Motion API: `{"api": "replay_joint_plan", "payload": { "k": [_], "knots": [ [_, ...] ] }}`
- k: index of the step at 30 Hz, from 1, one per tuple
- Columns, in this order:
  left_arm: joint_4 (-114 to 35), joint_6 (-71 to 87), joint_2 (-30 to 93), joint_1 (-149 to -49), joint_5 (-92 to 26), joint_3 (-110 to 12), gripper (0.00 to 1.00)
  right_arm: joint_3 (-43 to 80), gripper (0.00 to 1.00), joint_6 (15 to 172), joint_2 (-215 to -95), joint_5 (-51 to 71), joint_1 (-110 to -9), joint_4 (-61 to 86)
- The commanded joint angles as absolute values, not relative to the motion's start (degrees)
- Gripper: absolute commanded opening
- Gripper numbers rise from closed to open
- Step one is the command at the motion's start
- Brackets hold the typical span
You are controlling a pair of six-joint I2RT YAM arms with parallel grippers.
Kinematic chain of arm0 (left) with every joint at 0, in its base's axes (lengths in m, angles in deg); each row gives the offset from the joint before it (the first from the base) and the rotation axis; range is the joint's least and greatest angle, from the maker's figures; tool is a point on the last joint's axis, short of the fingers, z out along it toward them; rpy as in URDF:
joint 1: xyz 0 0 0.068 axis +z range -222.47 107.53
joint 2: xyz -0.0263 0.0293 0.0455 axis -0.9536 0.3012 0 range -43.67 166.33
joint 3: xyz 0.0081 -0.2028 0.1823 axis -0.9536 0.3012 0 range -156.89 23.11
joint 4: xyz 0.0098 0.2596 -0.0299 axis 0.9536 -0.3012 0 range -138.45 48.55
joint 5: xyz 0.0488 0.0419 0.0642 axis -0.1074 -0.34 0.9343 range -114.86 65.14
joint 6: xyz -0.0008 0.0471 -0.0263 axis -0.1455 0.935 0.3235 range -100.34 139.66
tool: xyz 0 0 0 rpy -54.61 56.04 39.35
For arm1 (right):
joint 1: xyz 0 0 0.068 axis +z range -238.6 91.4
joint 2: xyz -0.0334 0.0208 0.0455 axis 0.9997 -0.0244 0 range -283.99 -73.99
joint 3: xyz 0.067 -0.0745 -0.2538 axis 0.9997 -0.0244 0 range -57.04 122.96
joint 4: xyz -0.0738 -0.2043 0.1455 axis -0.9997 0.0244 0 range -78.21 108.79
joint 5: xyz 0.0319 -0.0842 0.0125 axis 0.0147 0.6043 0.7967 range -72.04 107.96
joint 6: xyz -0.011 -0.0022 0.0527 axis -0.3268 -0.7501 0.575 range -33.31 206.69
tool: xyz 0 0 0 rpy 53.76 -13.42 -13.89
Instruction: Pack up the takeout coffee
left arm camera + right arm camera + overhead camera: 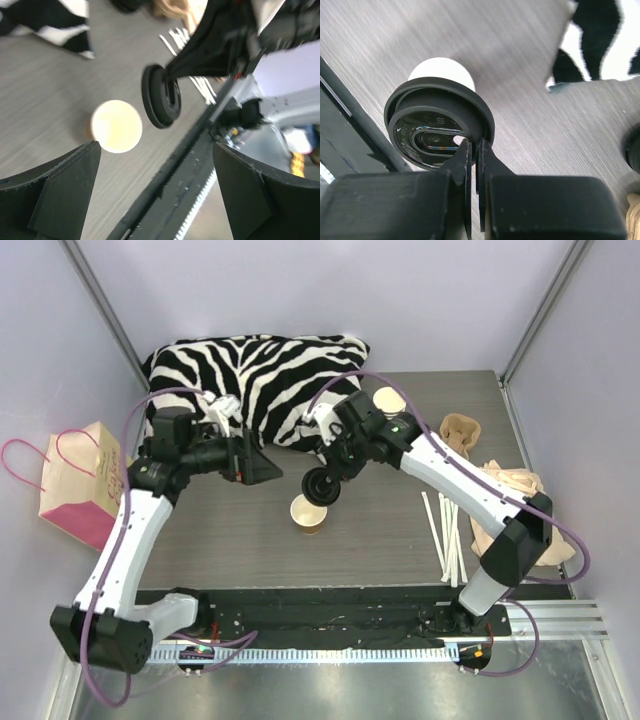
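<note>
Jaws: right gripper (472,146) pinches black lid (436,125); left gripper (159,196) wide open above grey woodgrain table (385,540).

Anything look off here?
The round black plastic lid is tilted on edge, pinched at its rim by the right gripper, not seated on the small brown paper cup, which stands open.
</note>
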State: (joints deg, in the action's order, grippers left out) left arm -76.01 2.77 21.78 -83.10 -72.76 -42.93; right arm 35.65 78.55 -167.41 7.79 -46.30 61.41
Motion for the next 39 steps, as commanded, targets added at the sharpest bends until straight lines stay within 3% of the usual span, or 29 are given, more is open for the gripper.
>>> {"api": "replay_joint_plan", "payload": {
  "k": [1, 5, 13, 39],
  "knots": [
    [-82.93, 6.13, 18.47, -76.79, -66.7, -44.13, 1.0, 39.81, 0.01, 75.09, -171.62, 12.42, -41.94, 64.7],
    [-83.45, 4.19, 18.29, -70.99, -66.51, -44.48, 1.0, 44.55, 0.01, 74.13, -177.33, 14.71, -39.74, 68.37],
    [-81.35, 2.61, 16.37, -69.22, -65.12, -44.65, 1.0, 53.61, 0.01, 73.6, -185.87, 14.36, -38.33, 73.92],
    [-78.54, -0.65, 15.83, -66.49, -68.01, -40.7, 1.0, 56.78, 0.01, 72.98, -191.58, 17.26, -37.1, 75.33]
  ]
}}
